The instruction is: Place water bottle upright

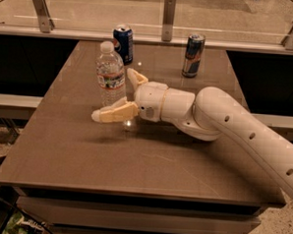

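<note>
The water bottle, clear ribbed plastic with a white cap and a white, red and blue label band, stands upright on the brown table, left of centre. My gripper is open just right of it. One tan finger reaches past the bottle's base on the near side. The other finger points up on the far right side. The fingers straddle the bottle's lower part without closing on it. The white arm comes in from the right.
A dark blue soda can stands just behind the bottle near the table's far edge. A slim blue-silver energy drink can stands at the back right. A glass railing with metal posts runs behind the table.
</note>
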You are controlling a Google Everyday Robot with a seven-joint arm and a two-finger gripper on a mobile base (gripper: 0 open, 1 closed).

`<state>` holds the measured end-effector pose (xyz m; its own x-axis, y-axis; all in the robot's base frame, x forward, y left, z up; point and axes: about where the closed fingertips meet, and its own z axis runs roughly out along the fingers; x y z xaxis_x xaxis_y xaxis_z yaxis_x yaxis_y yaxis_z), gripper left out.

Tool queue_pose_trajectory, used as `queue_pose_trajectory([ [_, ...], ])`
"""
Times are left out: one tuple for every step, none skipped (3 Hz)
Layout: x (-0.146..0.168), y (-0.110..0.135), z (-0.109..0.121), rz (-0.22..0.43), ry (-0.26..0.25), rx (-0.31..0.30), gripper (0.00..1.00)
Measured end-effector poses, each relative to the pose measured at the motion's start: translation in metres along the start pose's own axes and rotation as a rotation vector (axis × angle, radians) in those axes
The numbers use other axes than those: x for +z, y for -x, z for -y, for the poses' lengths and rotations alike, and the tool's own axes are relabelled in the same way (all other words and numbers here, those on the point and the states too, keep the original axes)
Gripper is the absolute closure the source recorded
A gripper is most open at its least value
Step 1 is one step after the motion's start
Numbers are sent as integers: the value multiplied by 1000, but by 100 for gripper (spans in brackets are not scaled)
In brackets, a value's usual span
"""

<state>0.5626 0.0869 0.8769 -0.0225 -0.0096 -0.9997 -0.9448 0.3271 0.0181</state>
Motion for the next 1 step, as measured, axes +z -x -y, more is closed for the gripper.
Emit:
queue_pose_trajectory([
  [0,0,0,0,0,0,0],
])
